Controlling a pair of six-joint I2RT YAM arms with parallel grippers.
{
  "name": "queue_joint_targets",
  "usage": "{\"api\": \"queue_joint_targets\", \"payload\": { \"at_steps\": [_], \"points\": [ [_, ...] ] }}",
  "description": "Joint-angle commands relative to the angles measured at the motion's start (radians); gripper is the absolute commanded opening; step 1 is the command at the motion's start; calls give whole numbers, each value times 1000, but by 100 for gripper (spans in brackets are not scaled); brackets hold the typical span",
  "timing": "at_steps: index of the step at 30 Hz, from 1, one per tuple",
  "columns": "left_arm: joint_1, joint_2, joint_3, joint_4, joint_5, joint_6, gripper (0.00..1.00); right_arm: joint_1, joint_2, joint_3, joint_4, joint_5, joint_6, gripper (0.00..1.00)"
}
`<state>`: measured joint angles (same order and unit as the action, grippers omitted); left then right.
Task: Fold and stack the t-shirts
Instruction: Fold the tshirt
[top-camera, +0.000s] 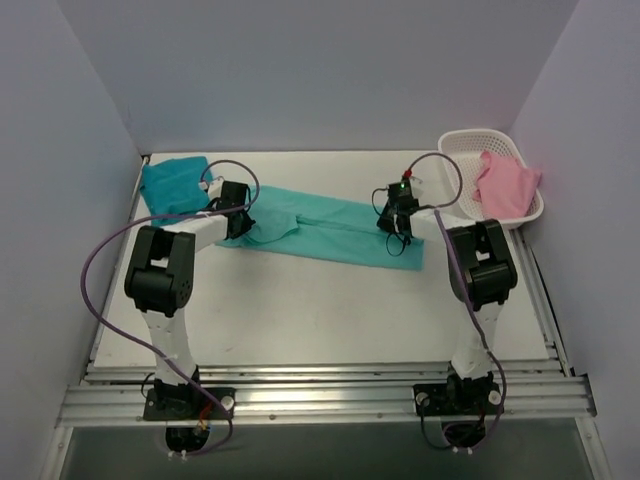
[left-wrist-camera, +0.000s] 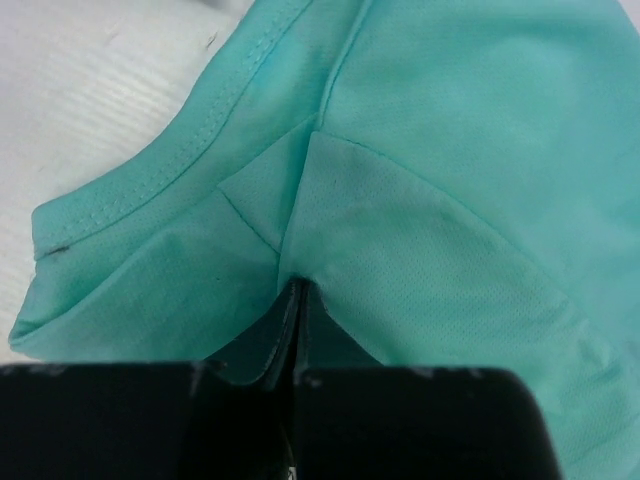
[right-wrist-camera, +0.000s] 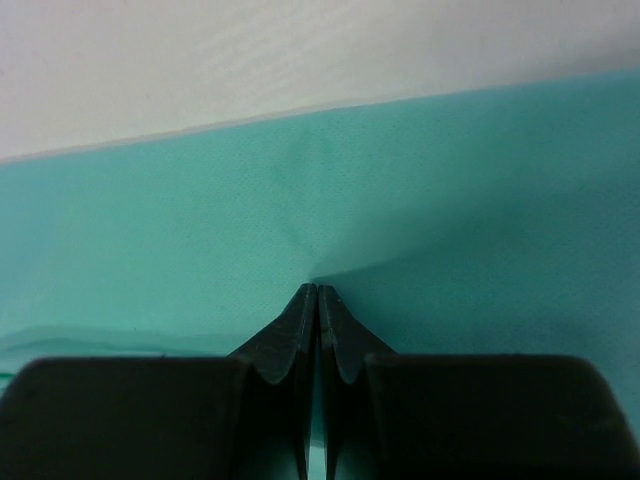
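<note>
Both the left hand and right hand pinch the mint t-shirt, partly covering its ends.

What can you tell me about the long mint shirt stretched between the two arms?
The mint shirt is soft, fine-mesh cloth, folded into a long narrow band. It lies slantwise on the white table, its left end farther back. A stitched hem shows at that end. The left gripper and right gripper are each shut on a pinch of cloth, one near each end.
</note>
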<state>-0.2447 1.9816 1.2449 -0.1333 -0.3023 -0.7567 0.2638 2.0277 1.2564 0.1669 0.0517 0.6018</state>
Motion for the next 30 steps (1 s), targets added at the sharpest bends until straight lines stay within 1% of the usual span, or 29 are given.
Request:
{"api": "queue_joint_targets", "payload": {
  "at_steps": [1, 2, 3, 5, 6, 7, 8, 9, 10, 11, 13, 14, 15, 16, 17, 18, 19, 21, 22, 23, 24, 26, 29, 30],
  "points": [
    [7, 81, 117, -101, 48, 40, 2, 34, -84, -127, -92, -27, 15, 0],
    [7, 100, 151, -120, 55, 52, 2, 44, -105, -153, -87, -30, 18, 0],
    [8, 120, 234, -159, 60, 72, 2, 58, -150, -178, -80, -33, 26, 0],
    [10, 189, 325, -199, 81, 95, 2, 104, -196, -242, -76, -29, 39, 0],
    [10, 247, 377, -248, 97, 112, 2, 121, -237, -264, -70, -29, 44, 0],
    [8, 276, 480, -268, 106, 118, 2, 155, -259, -308, -69, -27, 59, 0],
    [8, 304, 528, -285, 115, 125, 2, 172, -294, -328, -66, -26, 68, 0],
    [8, 365, 578, -323, 144, 135, 2, 190, -313, -350, -58, -26, 81, 0],
    [7, 394, 678, -341, 155, 138, 2, 212, -329, -371, -50, -26, 104, 0],
    [7, 419, 723, -359, 167, 141, 2, 260, -363, -409, -46, -18, 114, 0],
    [5, 493, 813, -394, 224, 151, 2, 311, -388, -436, -37, -6, 142, 0],
    [-1, 514, 908, -419, 239, 154, 2, 363, -408, -451, -33, 3, 170, 0],
    [-5, 564, 962, -436, 253, 161, 2, 388, -414, -454, -30, 16, 183, 0],
    [-10, 594, 1076, -448, 278, 168, 2, 419, -417, -454, -29, 22, 196, 0],
    [-22, 623, 1141, -472, 291, 187, 3, 478, -417, -437, -32, 28, 214, 0],
    [-30, 688, 1207, -482, 304, 203, 3, 508, -412, -424, -38, 54, 222, 0],
    [-36, 722, 1272, -486, 380, 214, 4, 538, -405, -408, -40, 65, 231, 0],
    [-54, 798, 1416, -465, 446, 230, 8, 621, -367, -347, -50, 82, 246, 0],
    [-59, 812, 1435, -444, 507, 232, 10, 646, -348, -325, -49, 94, 250, 0],
    [-62, 818, 1441, -413, 534, 229, 11, 669, -307, -304, -50, 100, 247, 0],
    [-67, 813, 1412, -332, 564, 218, 13, 705, -285, -257, -55, 108, 247, 0],
    [-71, 801, 1377, -261, 630, 208, 15, 727, -223, -213, -78, 122, 239, 0],
    [-76, 772, 1363, -239, 632, 230, 15, 741, -205, -181, -92, 158, 234, 0],
    [-76, 735, 1352, -235, 632, 253, 15, 741, -210, -184, -92, 166, 234, 0]
  ]
}}
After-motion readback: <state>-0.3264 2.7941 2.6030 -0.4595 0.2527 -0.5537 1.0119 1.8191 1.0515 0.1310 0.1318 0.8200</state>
